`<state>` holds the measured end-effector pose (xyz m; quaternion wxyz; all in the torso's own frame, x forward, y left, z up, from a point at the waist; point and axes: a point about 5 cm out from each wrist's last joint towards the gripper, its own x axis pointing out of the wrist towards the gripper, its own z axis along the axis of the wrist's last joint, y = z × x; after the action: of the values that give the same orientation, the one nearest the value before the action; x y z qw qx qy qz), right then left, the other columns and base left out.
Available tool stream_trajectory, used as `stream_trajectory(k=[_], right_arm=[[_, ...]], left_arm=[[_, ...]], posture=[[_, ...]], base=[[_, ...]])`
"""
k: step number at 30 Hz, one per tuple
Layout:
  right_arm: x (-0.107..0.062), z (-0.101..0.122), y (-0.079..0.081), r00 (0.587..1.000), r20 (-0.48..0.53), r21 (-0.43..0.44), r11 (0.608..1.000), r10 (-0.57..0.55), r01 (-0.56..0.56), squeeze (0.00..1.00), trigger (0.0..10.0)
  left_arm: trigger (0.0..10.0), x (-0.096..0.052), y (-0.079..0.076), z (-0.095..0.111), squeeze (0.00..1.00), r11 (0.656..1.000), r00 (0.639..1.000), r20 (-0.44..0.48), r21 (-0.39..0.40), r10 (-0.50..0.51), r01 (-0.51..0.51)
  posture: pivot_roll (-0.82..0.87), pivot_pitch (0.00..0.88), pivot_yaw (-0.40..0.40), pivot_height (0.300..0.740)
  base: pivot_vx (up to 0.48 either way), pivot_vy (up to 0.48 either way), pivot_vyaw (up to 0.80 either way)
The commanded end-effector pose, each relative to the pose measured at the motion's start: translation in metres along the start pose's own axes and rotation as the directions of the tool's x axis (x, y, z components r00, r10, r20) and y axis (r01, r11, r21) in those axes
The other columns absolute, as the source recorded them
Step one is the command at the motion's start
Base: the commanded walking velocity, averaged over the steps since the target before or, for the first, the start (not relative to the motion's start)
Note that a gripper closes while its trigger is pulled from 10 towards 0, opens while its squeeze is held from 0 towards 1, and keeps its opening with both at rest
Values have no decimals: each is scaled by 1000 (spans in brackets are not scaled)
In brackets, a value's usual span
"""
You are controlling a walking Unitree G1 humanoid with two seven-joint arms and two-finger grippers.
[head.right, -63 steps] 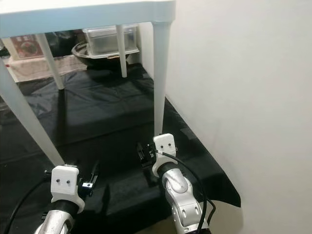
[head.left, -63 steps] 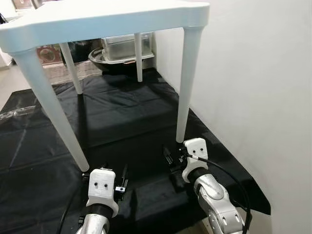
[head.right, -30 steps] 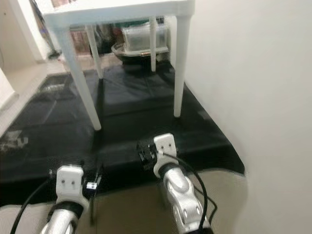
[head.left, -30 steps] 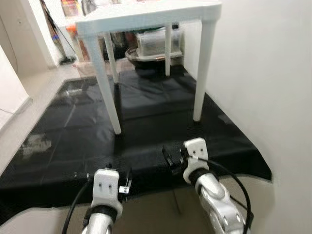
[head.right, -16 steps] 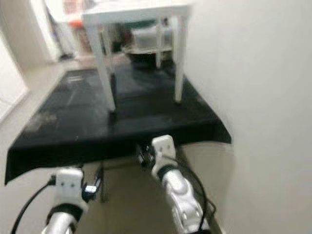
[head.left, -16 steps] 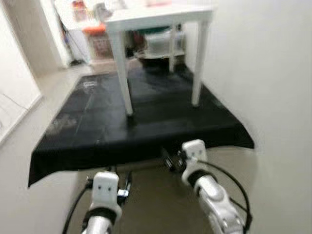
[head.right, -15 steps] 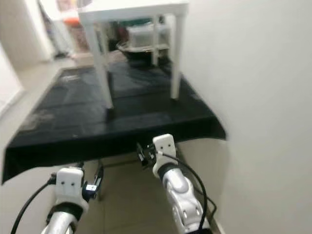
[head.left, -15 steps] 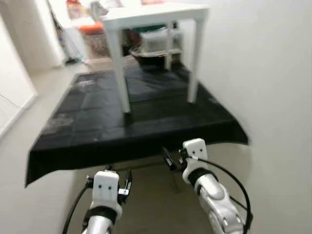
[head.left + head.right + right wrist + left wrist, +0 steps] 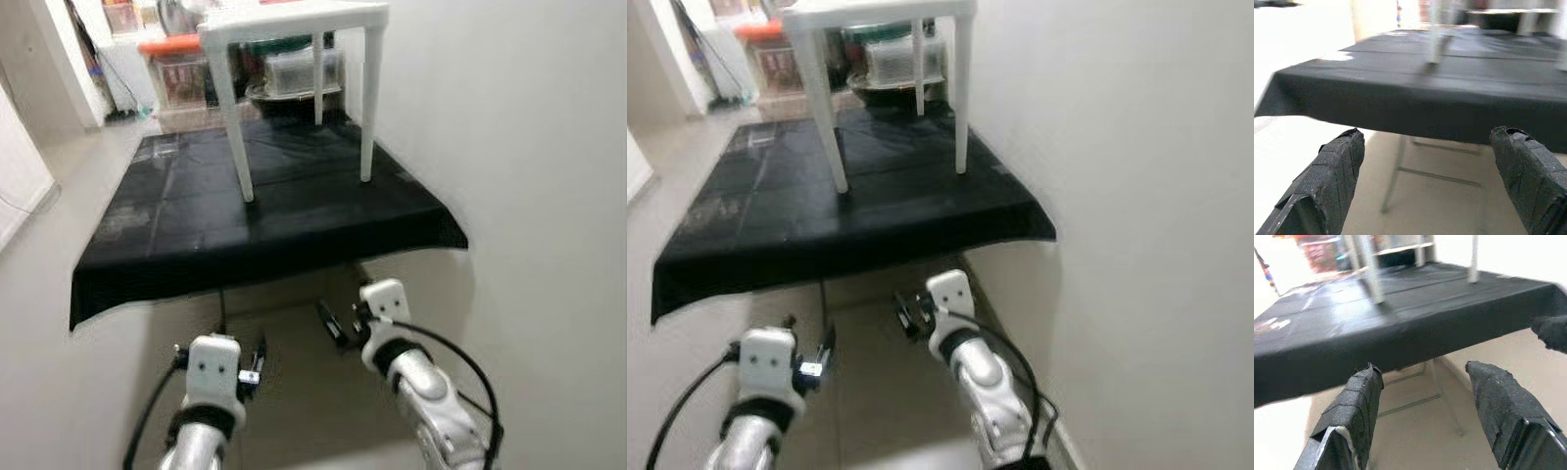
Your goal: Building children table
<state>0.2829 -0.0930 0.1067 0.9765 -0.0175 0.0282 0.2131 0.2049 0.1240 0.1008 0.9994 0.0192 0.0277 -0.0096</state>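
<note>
A black cloth (image 9: 265,220) drapes a low folding stand near the pale wall (image 9: 529,147); bins (image 9: 181,73) and a dark bowl (image 9: 887,90) crowd behind it; the white children's table (image 9: 294,20) stands upright on the cloth, all four tapered legs fitted; the left gripper (image 9: 1422,396) and right gripper (image 9: 1430,171) hover above the floor, short of the stand, fingers spread, holding nothing.

Children table (image 9: 294,20) in the upper middle of the frame, standing on a cloth-covered platform (image 9: 265,220) against the wall (image 9: 529,196) at right; storage bins (image 9: 181,69) behind it at top; floor (image 9: 59,323) at left and bottom; left gripper (image 9: 257,354) and right gripper (image 9: 333,323) low in the frame, before the platform's near edge
</note>
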Motion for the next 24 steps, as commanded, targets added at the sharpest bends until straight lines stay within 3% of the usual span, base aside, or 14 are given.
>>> stream_trajectory(k=[1, 13, 24], right_arm=[[1, 3, 3, 1000, 10, -2, 1000, 18, -18, 0, 10000], [1, 0, 3, 1000, -11, -5, 1000, 15, -15, 0, 10000], [3, -6, 3, 998, -53, 21, 1000, 16, -15, 0, 10000]], left_arm=[[10000, 0, 2, -3, 0, 1000, 1000, -12, 14, 10, -10], [10000, -1, 1, -4, 0, 1000, 1000, -17, 15, 6, -5], [10000, 0, 0, -5, 0, 1000, 999, -32, 11, -6, 6]], posture=[[-51, 0, 31, 740], [-51, 0, 31, 740], [-53, 0, 34, 740]], base=[[0, 0, 800], [0, 0, 753], [0, 0, 0]])
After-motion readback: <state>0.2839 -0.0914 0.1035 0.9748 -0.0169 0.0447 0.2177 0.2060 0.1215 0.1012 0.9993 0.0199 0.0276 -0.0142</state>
